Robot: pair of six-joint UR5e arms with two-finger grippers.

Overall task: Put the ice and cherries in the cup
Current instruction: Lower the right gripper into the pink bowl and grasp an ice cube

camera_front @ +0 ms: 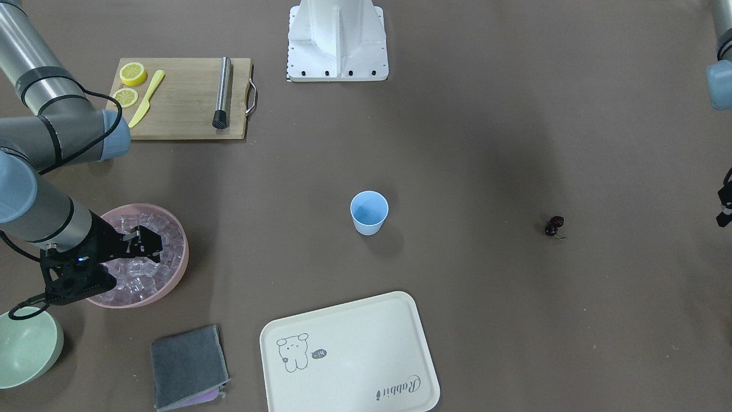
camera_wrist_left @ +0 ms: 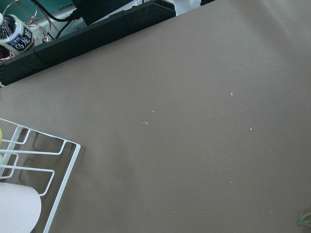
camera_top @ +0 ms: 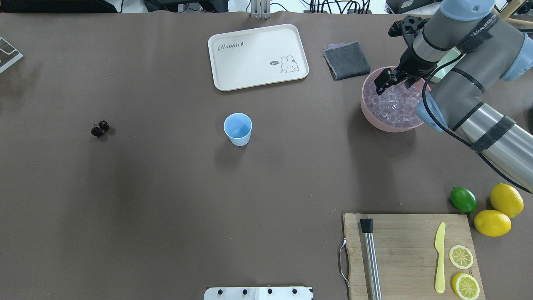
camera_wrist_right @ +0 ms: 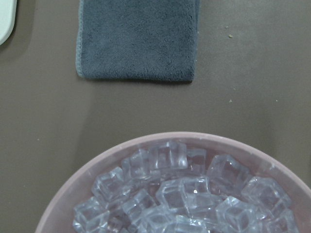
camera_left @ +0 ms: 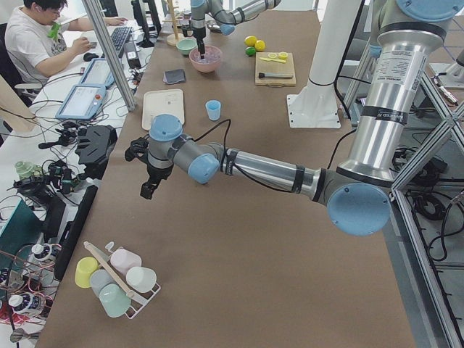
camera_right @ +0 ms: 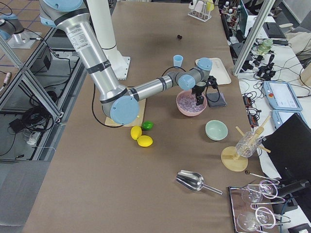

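Since the ice has to be picked up first, the right gripper (camera_top: pixel 385 81) hangs just over the pink bowl (camera_top: pixel 365 109), on the far right of the table. The ice (camera_top: pixel 395 106) fills that bowl in a big heap of clear cubes. Its jaws look wide apart, with nothing between them, so I think it is ready to dip down and pinch one cube. The wrist view looks straight down on the cubes and on the grey cloth (camera_wrist_right: pixel 138 39) just past the bowl.

The light-blue cup (camera_top: pixel 237 129) stands upright in the middle of the table, well apart from the bowl. It looks empty inside. It sits there so both arms can reach it.

The cherries (camera_top: pixel 99 128) lie on the bare table far over on the left, well apart from the cup. They are on the left arm's side, so that arm will likely fetch them. The left gripper (camera_left: pixel 146 190) hangs above the table near that end, not over the cherries. I cannot tell if it is open or closed.
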